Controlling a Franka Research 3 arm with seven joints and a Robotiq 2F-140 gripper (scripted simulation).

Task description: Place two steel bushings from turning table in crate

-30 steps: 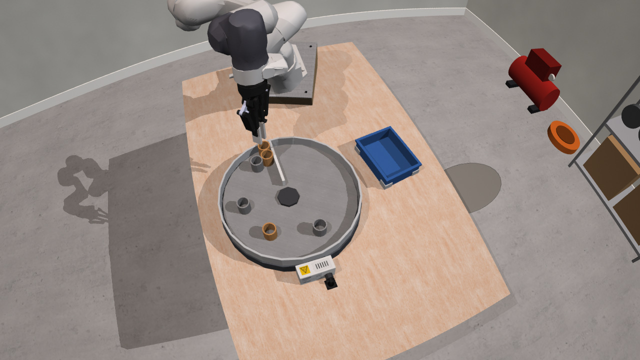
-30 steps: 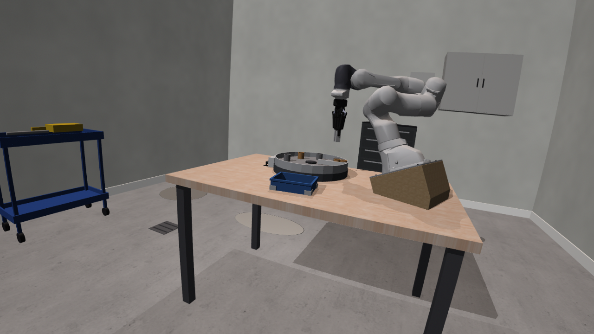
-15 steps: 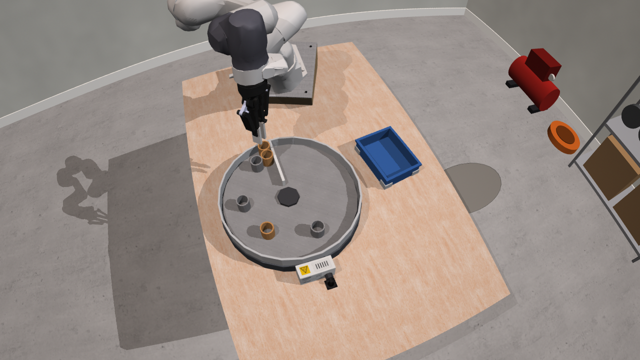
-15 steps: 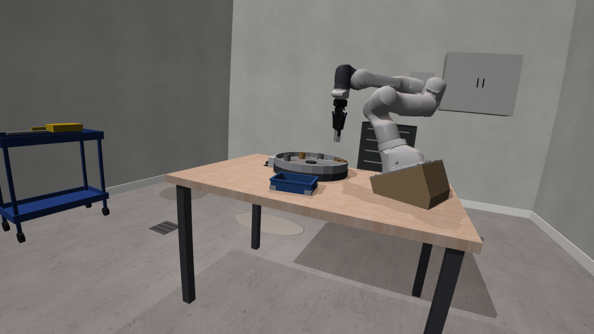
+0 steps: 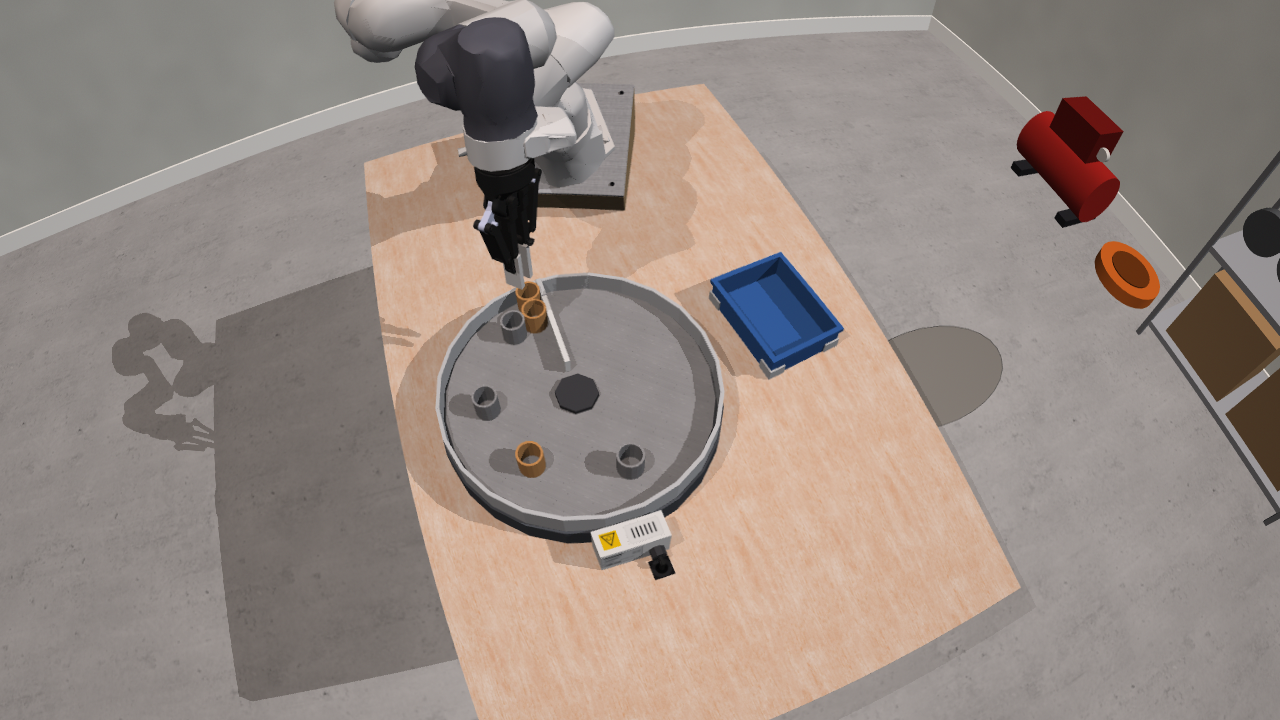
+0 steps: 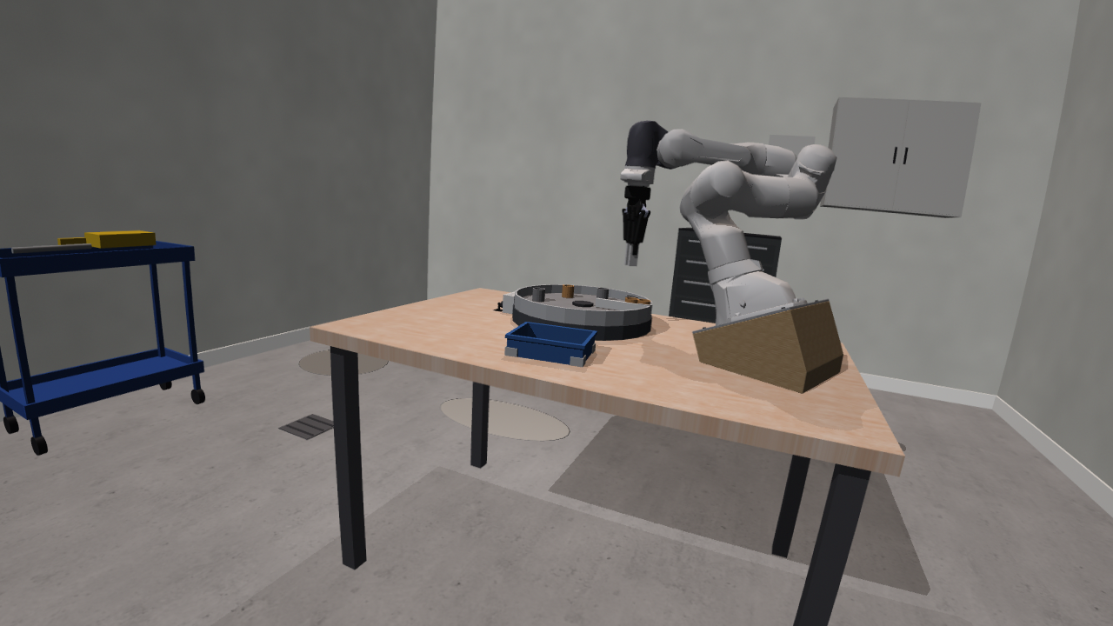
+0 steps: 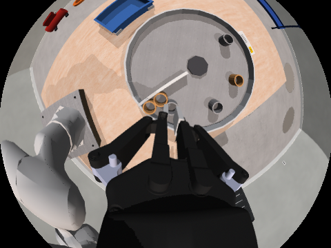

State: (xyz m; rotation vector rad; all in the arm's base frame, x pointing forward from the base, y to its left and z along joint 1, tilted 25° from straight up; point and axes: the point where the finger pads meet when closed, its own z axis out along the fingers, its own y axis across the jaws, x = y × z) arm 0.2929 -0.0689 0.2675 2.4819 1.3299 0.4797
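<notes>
Above the turning table's rim, the black two-finger gripper (image 5: pixel 519 268) (image 6: pixel 631 255) (image 7: pixel 170 111) hung nearly closed, grasping nothing. Below, on the round grey walled turning table (image 5: pixel 680 358) (image 6: pixel 579 317) (image 7: pixel 155 45): three grey cylindrical steel bushings, one near two orange-brown ones by a white bar (image 5: pixel 554 327) (image 7: pixel 165 87). Well apart, the blue rectangular crate (image 5: pixel 776 308) (image 6: pixel 550 343) (image 7: pixel 123 14) held no bushings.
</notes>
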